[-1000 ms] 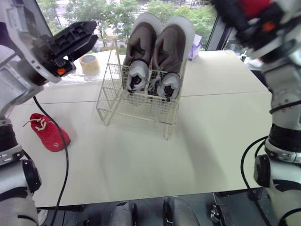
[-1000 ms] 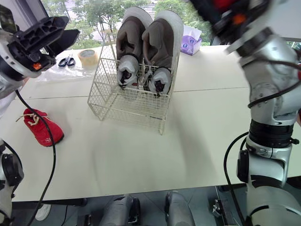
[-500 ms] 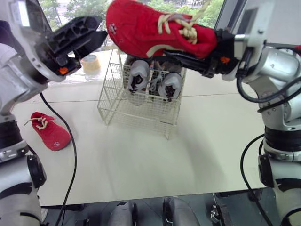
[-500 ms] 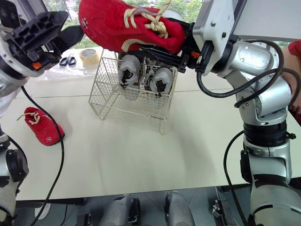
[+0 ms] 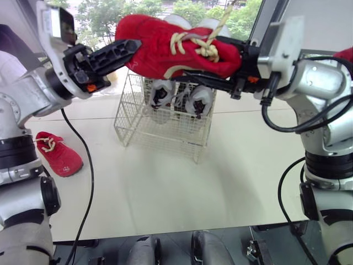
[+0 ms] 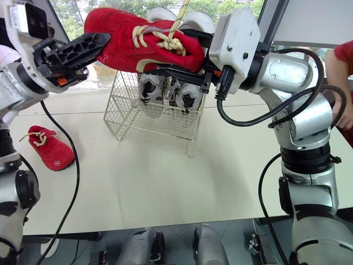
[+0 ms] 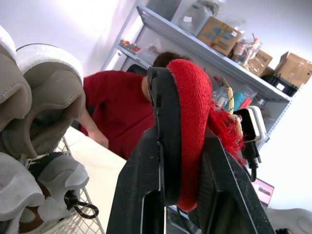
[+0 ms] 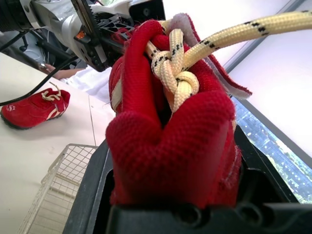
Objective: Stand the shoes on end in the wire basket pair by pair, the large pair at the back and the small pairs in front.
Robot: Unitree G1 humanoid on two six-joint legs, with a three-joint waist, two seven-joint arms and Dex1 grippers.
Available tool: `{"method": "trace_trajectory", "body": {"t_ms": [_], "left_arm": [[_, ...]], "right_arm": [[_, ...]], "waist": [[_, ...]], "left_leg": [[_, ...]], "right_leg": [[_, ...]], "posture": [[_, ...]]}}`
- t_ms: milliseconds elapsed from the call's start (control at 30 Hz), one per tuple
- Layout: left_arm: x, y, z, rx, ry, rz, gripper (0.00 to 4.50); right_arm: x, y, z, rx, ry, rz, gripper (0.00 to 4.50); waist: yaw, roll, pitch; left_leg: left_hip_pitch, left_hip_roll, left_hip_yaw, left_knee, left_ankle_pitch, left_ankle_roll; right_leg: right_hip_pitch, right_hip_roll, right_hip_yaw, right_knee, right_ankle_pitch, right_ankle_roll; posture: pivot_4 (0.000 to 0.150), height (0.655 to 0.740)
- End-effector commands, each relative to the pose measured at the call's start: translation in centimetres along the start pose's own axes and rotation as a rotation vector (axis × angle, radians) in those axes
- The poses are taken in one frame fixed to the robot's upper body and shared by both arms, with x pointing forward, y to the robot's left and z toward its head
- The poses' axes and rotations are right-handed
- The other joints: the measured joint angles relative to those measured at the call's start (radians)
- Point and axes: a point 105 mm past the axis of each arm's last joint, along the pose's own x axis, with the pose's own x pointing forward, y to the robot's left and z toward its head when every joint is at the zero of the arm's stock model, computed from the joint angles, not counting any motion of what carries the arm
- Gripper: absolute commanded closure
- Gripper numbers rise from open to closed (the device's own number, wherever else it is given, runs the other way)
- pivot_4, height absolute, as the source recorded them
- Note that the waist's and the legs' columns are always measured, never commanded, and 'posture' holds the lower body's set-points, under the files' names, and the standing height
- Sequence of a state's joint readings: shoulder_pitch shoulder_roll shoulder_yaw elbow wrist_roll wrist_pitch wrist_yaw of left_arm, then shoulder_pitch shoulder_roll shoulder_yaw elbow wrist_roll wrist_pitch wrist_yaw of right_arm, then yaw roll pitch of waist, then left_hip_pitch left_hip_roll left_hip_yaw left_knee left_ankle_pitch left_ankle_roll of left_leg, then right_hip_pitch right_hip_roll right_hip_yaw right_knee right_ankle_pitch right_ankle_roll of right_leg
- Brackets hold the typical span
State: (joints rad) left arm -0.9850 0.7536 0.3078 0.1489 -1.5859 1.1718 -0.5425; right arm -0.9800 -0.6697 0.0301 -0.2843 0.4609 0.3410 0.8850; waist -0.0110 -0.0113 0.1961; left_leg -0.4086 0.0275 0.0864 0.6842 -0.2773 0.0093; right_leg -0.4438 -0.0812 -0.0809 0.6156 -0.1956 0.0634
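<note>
A red shoe (image 5: 165,47) with cream laces hangs level in the air above the wire basket (image 5: 160,127). My right gripper (image 5: 212,63) is shut on its heel end, and my left gripper (image 5: 129,51) is shut on its toe; the left wrist view shows both fingers (image 7: 146,165) pressed against the sole and upper. The large grey pair (image 5: 198,99) stands on end at the back of the basket, partly hidden behind the held shoe. The matching red shoe (image 5: 58,154) lies on the table (image 5: 248,143) to the left of the basket.
A person in a red top (image 6: 343,83) is at the table's far right edge. The table's front half is bare in front of the basket. A tape roll (image 6: 101,70) sits behind the basket on the left.
My right gripper carried the red shoe down in front of me, over the basket. My left gripper, open before, moved to the shoe's toe and closed on it.
</note>
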Motion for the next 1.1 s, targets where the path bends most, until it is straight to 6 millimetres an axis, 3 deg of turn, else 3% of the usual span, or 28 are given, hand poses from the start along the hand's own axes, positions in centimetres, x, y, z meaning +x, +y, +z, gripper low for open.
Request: {"method": "trace_trajectory", "body": {"t_ms": [33,133,167,233,300,367,433,533,667,833,933,1100], "left_arm": [[0.2,-1.0,1.3,0.045,-0.047,-0.019,4.28],[0.0,-1.1,1.4,0.004,-0.13,-0.04,4.28],[-0.1,-1.1,1.6,-0.006,-0.165,-0.042,4.28],[-0.4,-1.4,1.9,-0.011,-0.224,-0.04,4.28],[-1.4,-1.8,3.1,-0.006,-0.352,-0.029,4.28],[-1.9,-2.0,3.8,0.013,-0.475,-0.015,4.28],[-1.8,-2.2,4.0,0.035,-0.562,-0.006,4.28],[-0.6,-2.6,3.9,0.018,-0.67,-0.061,4.28],[1.2,-1.6,2.2,-0.038,-0.662,-0.071,4.28],[2.3,-0.7,0.7,-0.087,-0.634,-0.072,4.28],[3.3,-0.8,-1.2,-0.113,-0.577,-0.097,4.28],[3.4,-0.5,-2.1,-0.118,-0.56,-0.086,4.28]], "right_arm": [[-0.1,0.4,2.0,0.029,-0.089,0.018,2.71],[-0.6,0.1,1.9,0.097,-0.095,-0.01,2.71],[-1.0,-0.1,1.7,0.138,-0.095,-0.027,1.82],[-2.2,-0.4,0.7,0.212,-0.062,-0.068,0.92],[-4.8,-1.8,-0.9,0.369,-0.069,-0.233,0.03],[-6.8,-2.8,-1.1,0.589,-0.25,-0.425,0.03],[-7.5,-2.9,-0.9,0.77,-0.429,-0.547,0.03],[-5.5,-1.5,-0.5,1.047,-0.654,-0.601,0.03],[-2.4,-1.0,1.1,1.237,-0.818,-0.567,0.03],[-0.4,-0.3,2.3,1.245,-0.81,-0.502,0.03],[-0.3,0.1,2.4,1.218,-0.77,-0.484,0.03],[-0.2,-0.3,2.9,1.189,-0.781,-0.489,0.03]], "waist": [[0.001,0.0,0.0],[0.002,0.0,0.0],[0.003,0.0,0.0],[0.003,-0.001,0.0],[0.004,-0.002,-0.001],[0.004,-0.004,-0.001],[0.003,-0.004,-0.001],[0.002,-0.003,-0.001],[0.001,-0.003,-0.001],[0.002,-0.003,-0.001],[0.003,-0.003,-0.001],[0.0,-0.003,-0.001]], "left_leg": [[0.0,0.0,0.0,0.0,0.0,0.0],[0.0,0.0,0.0,0.0,0.0,0.0],[0.0,0.0,0.0,0.0,0.0,0.0],[0.0,0.0,0.0,0.0,0.0,0.0],[0.0,0.0,-0.001,0.0,0.0,0.0],[0.0,0.0,-0.001,0.0,0.0,0.0],[0.0,0.0,-0.001,0.0,0.0,0.0],[0.001,0.001,-0.001,-0.001,0.001,-0.001],[0.001,0.001,-0.001,-0.001,-0.001,0.003],[0.0,0.0,-0.001,0.0,-0.002,0.005],[0.0,0.0,-0.001,0.0,-0.003,0.007],[0.0,0.0,-0.001,0.0,-0.004,0.007]], "right_leg": [[0.0,0.0,0.0,0.0,0.0,0.0],[0.0,-0.001,0.0,0.0,0.0,0.0],[0.0,-0.001,0.0,0.0,0.0,0.0],[0.0,-0.001,0.0,0.0,0.0,0.0],[0.001,-0.001,0.0,0.0,0.0,0.0],[0.001,-0.002,0.0,0.0,0.0,0.0],[0.001,-0.002,0.0,0.0,0.001,-0.001],[0.001,-0.001,0.0,0.001,0.001,-0.002],[0.001,0.001,0.0,0.002,0.001,-0.002],[0.001,0.001,0.0,0.0,0.001,-0.002],[0.001,0.001,0.0,-0.001,0.001,-0.002],[0.001,0.001,0.0,-0.001,0.001,-0.002]], "posture": [[0.15,0.74],[0.15,0.74],[0.15,0.74],[0.15,0.74],[0.15,0.74],[0.15,0.74],[0.15,0.74],[0.15,0.74],[0.15,0.74],[0.15,0.74],[0.15,0.74],[0.15,0.74]]}}
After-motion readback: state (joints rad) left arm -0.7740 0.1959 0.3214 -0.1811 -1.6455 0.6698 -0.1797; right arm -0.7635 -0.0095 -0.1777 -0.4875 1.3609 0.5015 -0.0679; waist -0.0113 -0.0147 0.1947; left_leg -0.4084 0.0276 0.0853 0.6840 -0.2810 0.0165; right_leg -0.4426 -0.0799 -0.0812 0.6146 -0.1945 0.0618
